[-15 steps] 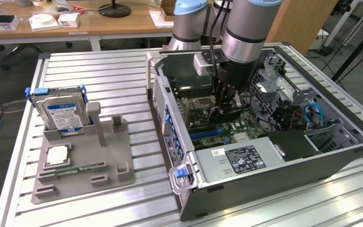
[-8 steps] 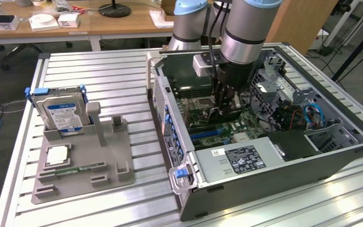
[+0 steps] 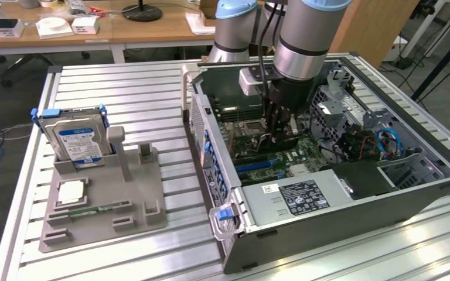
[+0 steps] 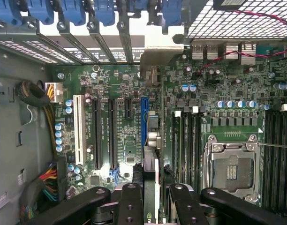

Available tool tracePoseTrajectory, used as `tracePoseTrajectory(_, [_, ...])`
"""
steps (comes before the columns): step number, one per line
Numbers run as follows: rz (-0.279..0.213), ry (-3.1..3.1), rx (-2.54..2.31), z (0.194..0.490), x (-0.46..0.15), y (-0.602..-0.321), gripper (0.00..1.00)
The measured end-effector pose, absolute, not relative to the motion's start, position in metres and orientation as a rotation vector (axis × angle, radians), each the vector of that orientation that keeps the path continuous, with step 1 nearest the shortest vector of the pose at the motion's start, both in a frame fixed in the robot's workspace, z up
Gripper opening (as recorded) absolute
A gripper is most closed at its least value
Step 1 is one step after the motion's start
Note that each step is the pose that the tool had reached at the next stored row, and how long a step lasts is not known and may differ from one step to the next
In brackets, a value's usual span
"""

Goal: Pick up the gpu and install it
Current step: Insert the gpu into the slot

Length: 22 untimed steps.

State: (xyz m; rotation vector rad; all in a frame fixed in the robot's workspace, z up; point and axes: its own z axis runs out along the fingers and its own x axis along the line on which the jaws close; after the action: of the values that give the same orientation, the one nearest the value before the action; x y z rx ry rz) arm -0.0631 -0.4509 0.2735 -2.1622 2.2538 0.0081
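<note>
My gripper reaches down inside the open computer case, over the motherboard. In the wrist view the gripper is shut on the gpu, a thin dark card seen edge-on between the two black fingers. The card's metal end bracket sits at the case's rear slot openings. The card's body runs right beside the blue expansion slot on the motherboard. I cannot tell whether its edge is in the slot.
A grey holder on the slatted table at the exterior view's left carries a silver hard drive, a processor chip and a green memory stick. The case holds a bare CPU socket, a white slot and cable bundles.
</note>
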Motion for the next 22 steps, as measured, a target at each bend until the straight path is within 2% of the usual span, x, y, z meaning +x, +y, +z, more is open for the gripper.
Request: tracePoseTrajectory(22, [0.005,2.255,-2.164,0.263,-0.080,-0.459,0.26])
